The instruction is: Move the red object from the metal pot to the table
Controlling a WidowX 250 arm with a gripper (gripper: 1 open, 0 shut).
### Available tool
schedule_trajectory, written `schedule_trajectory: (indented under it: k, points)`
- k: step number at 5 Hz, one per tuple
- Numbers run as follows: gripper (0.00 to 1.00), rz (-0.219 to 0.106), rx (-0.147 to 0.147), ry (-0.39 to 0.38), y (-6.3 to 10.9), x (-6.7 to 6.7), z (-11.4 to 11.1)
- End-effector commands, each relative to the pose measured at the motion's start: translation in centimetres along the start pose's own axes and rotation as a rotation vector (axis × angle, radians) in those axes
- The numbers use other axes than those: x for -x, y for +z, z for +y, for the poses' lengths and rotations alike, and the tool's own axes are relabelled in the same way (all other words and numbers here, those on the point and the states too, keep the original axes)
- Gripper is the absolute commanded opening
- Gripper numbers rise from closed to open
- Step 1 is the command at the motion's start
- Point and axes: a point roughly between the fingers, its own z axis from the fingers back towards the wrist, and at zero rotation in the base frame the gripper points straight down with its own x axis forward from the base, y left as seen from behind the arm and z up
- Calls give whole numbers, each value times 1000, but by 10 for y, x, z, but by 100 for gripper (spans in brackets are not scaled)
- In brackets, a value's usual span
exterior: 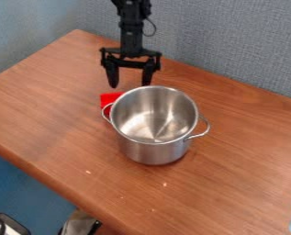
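The metal pot (158, 128) stands upright near the middle of the table (50, 110), and its shiny inside shows nothing in it. A bit of the red object (108, 99) peeks out at the pot's left side, low against the tabletop; the pot hides the rest of it. My gripper (131, 78) hangs from a dark arm just behind the pot's back-left rim. It points down, open, with nothing between its fingers. It stands slightly above and behind the red object.
A blue-grey wall runs behind the table. The table's front edge cuts diagonally across the lower left, with dark floor below it. Bare wood lies to the left and right of the pot.
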Motion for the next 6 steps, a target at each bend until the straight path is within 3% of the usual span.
schedule_trajectory:
  k: [1,2,3,4,5,6]
  points:
    - [0,-87,23,47,25,3,11]
    - [0,-80,4,-55,42,4,16]
    - [0,-84,6,-159,67,6,23]
    - [0,-105,39,-183,93,8,46]
    - [0,-95,38,-225,96,12,67]
    - [0,-64,29,-269,90,8,76]
